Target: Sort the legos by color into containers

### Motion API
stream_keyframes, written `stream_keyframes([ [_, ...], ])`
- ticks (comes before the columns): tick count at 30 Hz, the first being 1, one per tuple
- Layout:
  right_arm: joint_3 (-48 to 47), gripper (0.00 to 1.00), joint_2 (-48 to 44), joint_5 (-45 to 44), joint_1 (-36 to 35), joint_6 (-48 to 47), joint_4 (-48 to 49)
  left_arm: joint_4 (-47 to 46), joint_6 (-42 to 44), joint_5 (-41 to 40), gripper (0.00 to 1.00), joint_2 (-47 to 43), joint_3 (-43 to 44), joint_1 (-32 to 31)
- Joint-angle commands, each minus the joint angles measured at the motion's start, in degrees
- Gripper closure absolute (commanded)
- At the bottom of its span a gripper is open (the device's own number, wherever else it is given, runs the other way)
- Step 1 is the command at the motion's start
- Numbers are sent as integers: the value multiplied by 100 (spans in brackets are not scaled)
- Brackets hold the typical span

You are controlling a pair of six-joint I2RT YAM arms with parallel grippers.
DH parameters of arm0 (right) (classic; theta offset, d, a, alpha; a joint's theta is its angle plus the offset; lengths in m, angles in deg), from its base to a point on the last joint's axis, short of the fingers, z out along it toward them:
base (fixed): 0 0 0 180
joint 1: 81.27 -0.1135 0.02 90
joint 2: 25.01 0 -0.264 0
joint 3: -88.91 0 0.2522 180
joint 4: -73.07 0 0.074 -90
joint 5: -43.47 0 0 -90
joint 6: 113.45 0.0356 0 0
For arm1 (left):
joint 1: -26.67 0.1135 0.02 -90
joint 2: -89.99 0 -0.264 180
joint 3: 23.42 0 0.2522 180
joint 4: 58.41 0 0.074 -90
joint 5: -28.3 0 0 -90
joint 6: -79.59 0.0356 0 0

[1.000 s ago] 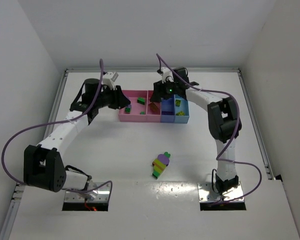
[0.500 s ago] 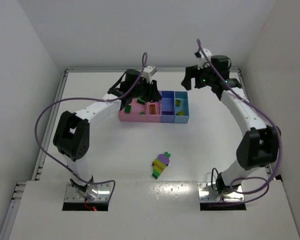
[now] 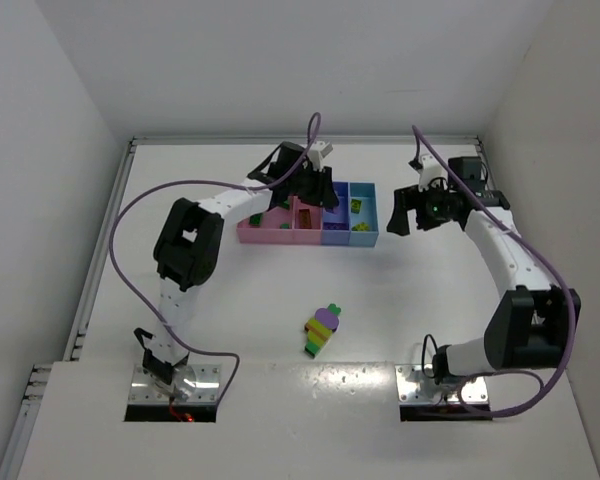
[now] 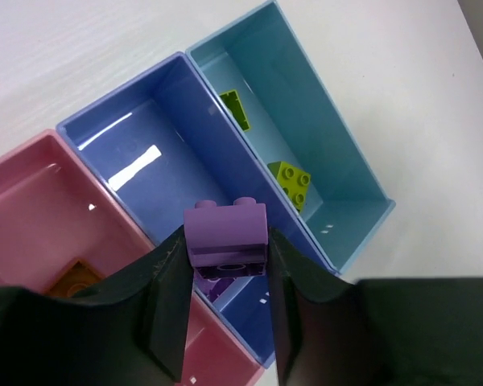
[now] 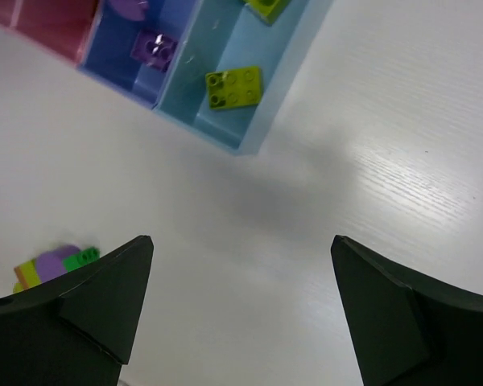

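Purple lego [image 4: 225, 230] in left pincer [image 4: 225, 259], over blue bin [image 4: 137, 137], right pincer [image 5: 241, 243] wide

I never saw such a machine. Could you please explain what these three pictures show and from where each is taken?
These are two robot arms bolted to a white table. The wide picture looks down from above and behind them; the other two come from a camera on each wrist, so the dark shapes below are that arm's own fingers. A row of four joined bins stands on the table: two pink, one blue, one light blue. The left pincer grips a purple brick over the blue bin. The right pincer is open and empty. Yellow-green bricks lie in the light blue bin, and a multicoloured clump of bricks lies on the table.
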Motion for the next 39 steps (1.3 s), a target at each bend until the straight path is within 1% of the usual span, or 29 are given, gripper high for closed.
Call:
stream_keyframes([
  [1,83,8,-397,684,-156,-656,-153,-60,-63,199,56,3,322,-162],
  [2,84,8,-397,738,-209,-823,-284,-112,-63,199,44,-67,322,-162],
  [4,84,8,-397,826,-349,-1017,-355,-288,-63,199,30,-190,173,-75],
  [5,84,9,-397,827,-428,-1235,-355,-567,-159,199,24,-391,68,-4],
  [7,84,9,-397,827,-734,-1447,-355,-832,-431,268,20,-647,-247,258],
  [8,84,9,-449,827,-893,-1770,-407,-833,-432,269,11,-787,-302,338],
  [9,84,9,-450,827,-1051,-1922,-408,-833,-432,269,6,-936,-302,409],
  [10,162,9,-450,827,-1375,-2071,-408,-712,-302,269,3,-1251,-372,540],
  [11,215,9,-450,827,-1544,-2482,-408,-623,-248,269,2,-1428,-459,620],
  [13,400,9,-450,827,-1921,-2975,-408,-343,-178,322,1,-1815,-600,778],
  [14,487,9,-450,766,-2271,-3239,-408,-193,-125,322,1,-2174,-705,979],
  [15,584,9,-450,765,-2440,-3816,-304,130,-72,496,1,-2325,-706,1102],
  [16,794,9,-511,765,-2598,-4161,-303,290,-11,750,1,-2466,-802,1252],
  [17,909,9,-511,765,-2887,-4504,-207,457,103,1153,1,-2589,-934,1566],
  [18,1136,9,-511,887,-3012,-5168,-145,598,104,1357,1,-2851,-1031,1726],
  [19,1234,10,-511,958,-3109,-5506,-57,808,217,1629,1,-2967,-1153,1884],
  [20,1331,10,-511,1072,-3292,-5822,-56,941,392,2110,1,-3073,-1355,2199],
  [21,1471,10,-450,1073,-3381,-6426,4,1090,490,2297,1,-3265,-1444,2350],
  [23,1525,12,-188,1134,-3548,-6948,57,1433,805,2876,1,-3468,-1742,2727],
  [24,1578,13,-73,1134,-3619,-7307,58,1556,903,3001,1,-3565,-1831,2834],
  [26,1578,13,225,1187,-3699,-7617,189,1785,1122,3195,1,-3890,-2163,3080],
  [30,1578,13,437,1301,-3883,-8346,321,2058,1351,3310,1,-4417,-2656,3415],
  [33,1455,14,639,1363,-3997,-8890,76,2260,1440,3310,1,-4664,-2850,3661],
  [36,1402,16,763,1424,-4059,-9295,-302,2436,1581,3363,1,-4726,-2851,3889],
  [38,1402,20,816,1424,-4112,-9411,-495,2515,1633,3415,1,-4787,-2851,3995],
  [39,1402,20,816,1424,-4164,-9525,-557,2576,1633,3415,1,-4787,-2851,4082],
])
